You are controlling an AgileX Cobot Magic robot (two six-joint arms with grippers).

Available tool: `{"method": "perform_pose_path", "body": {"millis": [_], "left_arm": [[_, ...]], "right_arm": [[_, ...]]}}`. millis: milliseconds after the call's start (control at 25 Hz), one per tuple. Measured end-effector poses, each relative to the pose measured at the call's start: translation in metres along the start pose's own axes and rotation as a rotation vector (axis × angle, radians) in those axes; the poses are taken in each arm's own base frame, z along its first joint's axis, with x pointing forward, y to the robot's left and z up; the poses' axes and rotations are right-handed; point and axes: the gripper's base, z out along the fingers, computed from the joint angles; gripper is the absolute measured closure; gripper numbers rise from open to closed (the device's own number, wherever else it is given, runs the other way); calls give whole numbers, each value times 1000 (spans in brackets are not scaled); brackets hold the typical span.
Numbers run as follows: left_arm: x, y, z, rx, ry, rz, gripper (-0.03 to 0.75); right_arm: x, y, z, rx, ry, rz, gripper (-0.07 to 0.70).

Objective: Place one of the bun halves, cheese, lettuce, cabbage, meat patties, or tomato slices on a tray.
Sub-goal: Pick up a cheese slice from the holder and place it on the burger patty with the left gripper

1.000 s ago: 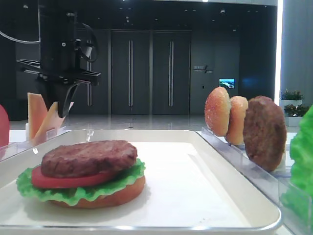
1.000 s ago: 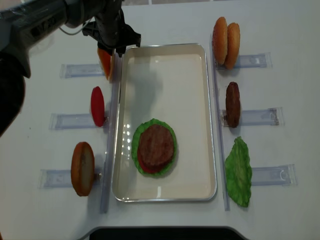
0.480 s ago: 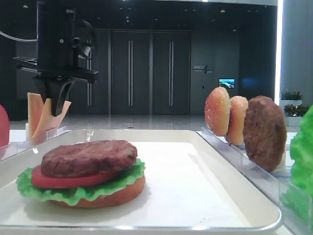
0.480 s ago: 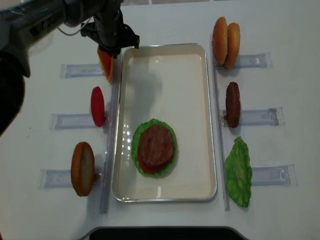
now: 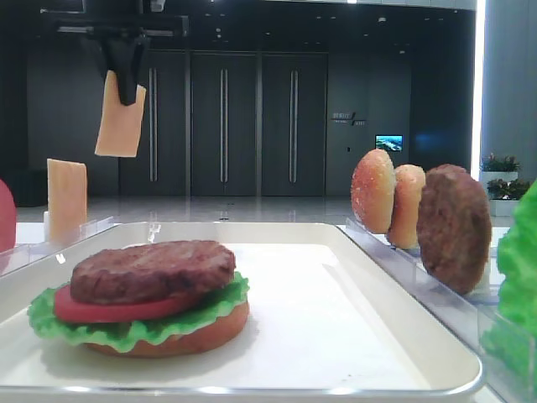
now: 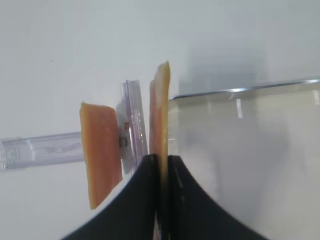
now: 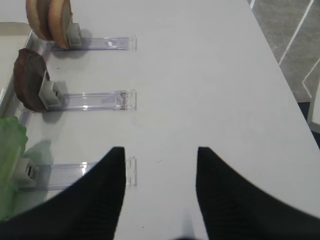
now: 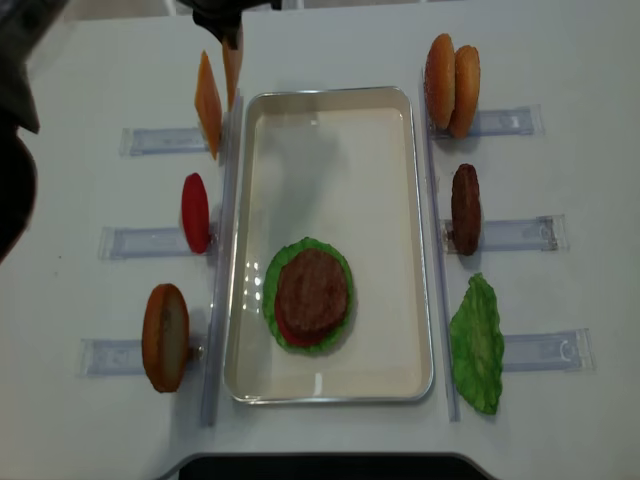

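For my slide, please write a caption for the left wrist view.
Left gripper shut on the edge of a cheese slice, beside a second slice in its clear rack, near the tray rim.

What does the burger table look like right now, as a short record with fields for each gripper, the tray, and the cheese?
left gripper: shut on a cheese slice, lifted clear of its rack
right gripper: open, empty, over bare table
tray: holds a stack with bun, lettuce, tomato, and patty on top
spare cheese: upright in the rack left of the tray
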Motion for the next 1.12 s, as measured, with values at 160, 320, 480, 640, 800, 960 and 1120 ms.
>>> {"method": "perform_pose_path", "body": {"millis": [160, 320, 480, 640, 800, 960, 1120], "left_arm": [[-4, 3, -27, 36, -53, -1, 691], [-3, 5, -44, 65, -71, -13, 692], [7, 4, -52, 88, -54, -3, 692], [36, 6, -61, 91, 1, 26, 692], [75, 10, -87, 105, 16, 54, 692], [113, 14, -115, 129, 8, 50, 692], [137, 23, -128, 136, -1, 23, 692]], "right_arm": [[0, 0, 0, 0, 0, 0, 313], [0, 0, 0, 0, 0, 0, 313], [0, 0, 0, 0, 0, 0, 313], [0, 0, 0, 0, 0, 0, 313], [0, 0, 0, 0, 0, 0, 313], [0, 0, 0, 0, 0, 0, 313], [0, 0, 0, 0, 0, 0, 313]]}}
